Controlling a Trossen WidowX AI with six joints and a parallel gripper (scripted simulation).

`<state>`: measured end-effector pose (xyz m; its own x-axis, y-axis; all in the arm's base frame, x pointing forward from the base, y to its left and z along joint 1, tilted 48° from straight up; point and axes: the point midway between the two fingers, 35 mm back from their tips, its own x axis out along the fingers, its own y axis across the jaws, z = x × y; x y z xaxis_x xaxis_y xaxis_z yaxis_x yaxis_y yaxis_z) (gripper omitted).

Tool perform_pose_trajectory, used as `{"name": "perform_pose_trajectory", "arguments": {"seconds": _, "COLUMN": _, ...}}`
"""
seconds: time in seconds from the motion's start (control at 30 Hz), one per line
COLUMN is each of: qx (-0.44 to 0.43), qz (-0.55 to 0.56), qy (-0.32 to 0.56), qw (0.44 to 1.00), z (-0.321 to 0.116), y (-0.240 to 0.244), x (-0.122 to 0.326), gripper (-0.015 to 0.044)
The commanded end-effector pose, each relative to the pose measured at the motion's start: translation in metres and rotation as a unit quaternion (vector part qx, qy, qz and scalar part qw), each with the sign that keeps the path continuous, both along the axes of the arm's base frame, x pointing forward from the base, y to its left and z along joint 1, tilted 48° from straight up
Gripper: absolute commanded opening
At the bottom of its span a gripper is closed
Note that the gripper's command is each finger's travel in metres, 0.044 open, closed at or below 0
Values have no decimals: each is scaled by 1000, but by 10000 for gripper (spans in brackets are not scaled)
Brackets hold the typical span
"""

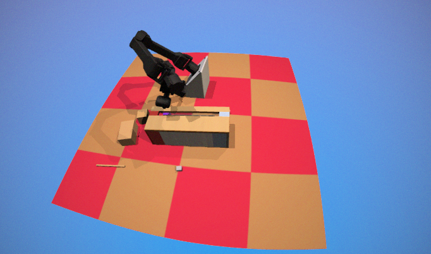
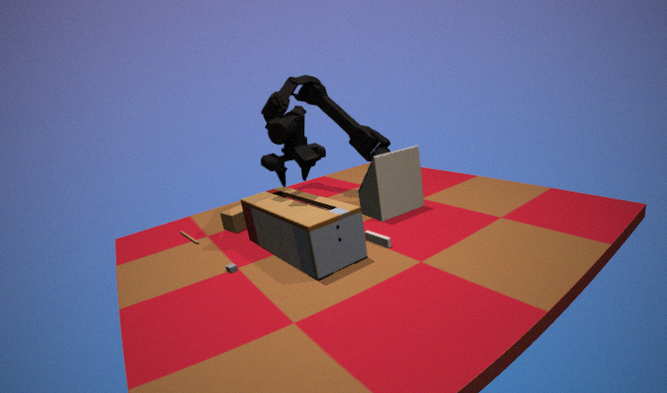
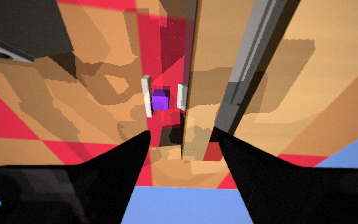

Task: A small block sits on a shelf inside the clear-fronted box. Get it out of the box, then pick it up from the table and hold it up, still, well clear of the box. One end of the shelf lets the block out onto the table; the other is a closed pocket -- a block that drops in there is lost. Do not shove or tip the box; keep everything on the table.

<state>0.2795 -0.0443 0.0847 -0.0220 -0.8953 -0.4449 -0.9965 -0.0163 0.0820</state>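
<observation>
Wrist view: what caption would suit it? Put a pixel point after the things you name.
Open black gripper (image 1: 163,108) (image 2: 294,183) (image 3: 184,134) above a purple block (image 3: 160,101) between two white strips beside the box (image 1: 187,124) (image 2: 283,207) (image 3: 200,100).

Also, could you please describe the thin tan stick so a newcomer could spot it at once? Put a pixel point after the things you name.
Find the long box (image 1: 186,124) (image 2: 283,209) (image 3: 330,65) with the slotted top, then the larger tan block (image 1: 127,129) (image 2: 233,220) off one end. Nearby lies the stick (image 1: 110,165) (image 2: 190,238), far thinner than that block or the small grey cube (image 1: 179,169) (image 2: 232,268).

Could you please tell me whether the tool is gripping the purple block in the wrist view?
No, the tool has its fingertips apart, with the purple block beyond them.
</observation>
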Motion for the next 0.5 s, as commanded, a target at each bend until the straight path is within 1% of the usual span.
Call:
{"name": "perform_pose_trajectory", "arguments": {"seconds": 0.0, "qx": 32, "qz": 54, "qy": 52, "qw": 997, "z": 7, "y": 2, "x": -5, "gripper": 285}}
{"name": "perform_pose_trajectory", "arguments": {"seconds": 0.13, "qx": 52, "qz": 137, "qy": 142, "qw": 979, "z": 16, "y": -3, "x": -12, "gripper": 285}}
{"name": "perform_pose_trajectory", "arguments": {"seconds": 0.23, "qx": 58, "qz": 206, "qy": 210, "qw": 954, "z": 22, "y": -6, "x": -17, "gripper": 285}}
{"name": "perform_pose_trajectory", "arguments": {"seconds": 0.33, "qx": 54, "qz": 276, "qy": 274, "qw": 919, "z": 28, "y": -10, "x": -22, "gripper": 285}}
{"name": "perform_pose_trajectory", "arguments": {"seconds": 0.47, "qx": 34, "qz": 366, "qy": 354, "qw": 860, "z": 35, "y": -14, "x": -28, "gripper": 285}}
